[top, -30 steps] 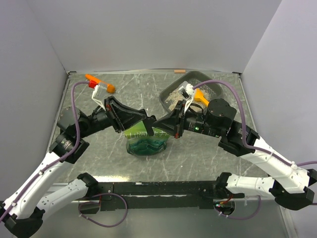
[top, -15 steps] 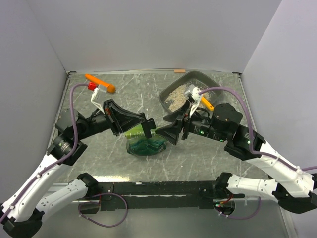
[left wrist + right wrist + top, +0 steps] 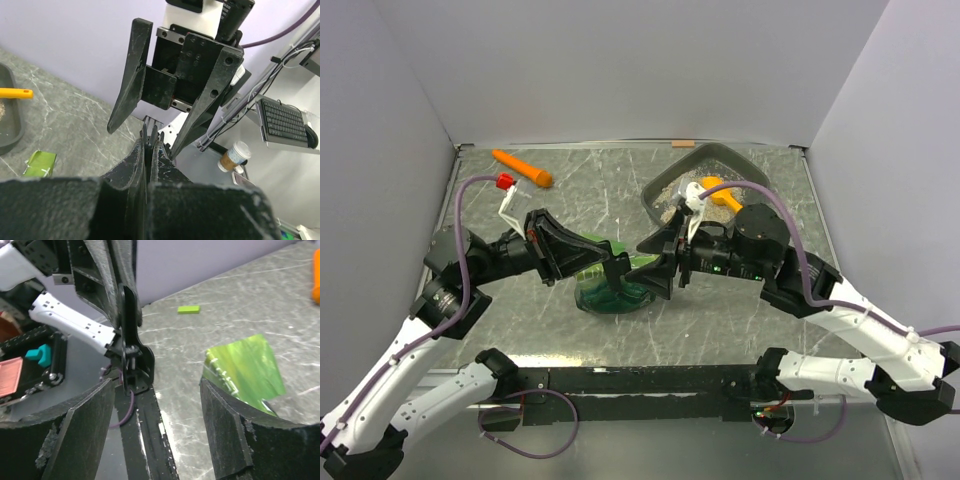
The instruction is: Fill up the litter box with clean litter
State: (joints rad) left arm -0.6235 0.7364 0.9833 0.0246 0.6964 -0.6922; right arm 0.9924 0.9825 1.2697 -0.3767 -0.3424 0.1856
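The green bag (image 3: 605,295) stands mid-table below both grippers; it also shows in the right wrist view (image 3: 245,370). My left gripper (image 3: 604,252) (image 3: 149,131) is shut high above the bag, holding a small black thing. Just right of that thing my right gripper (image 3: 660,268) (image 3: 157,390) stands open with nothing between its fingers (image 3: 130,75). The dark grey litter box (image 3: 730,152) (image 3: 11,125) sits at the back right, partly hidden by the right arm. Pale clean litter (image 3: 667,190) lies in it, with an orange scoop (image 3: 720,192) (image 3: 15,92).
An orange stick-shaped object (image 3: 522,167) lies at the back left of the table. A small green scrap (image 3: 40,164) (image 3: 188,309) lies on the marbled surface. Grey walls close the table on three sides. The two wrists almost meet above the bag.
My right gripper has opened and let go of the small black thing, then come back beside it. My left gripper has closed on the black thing and moved a little nearer.
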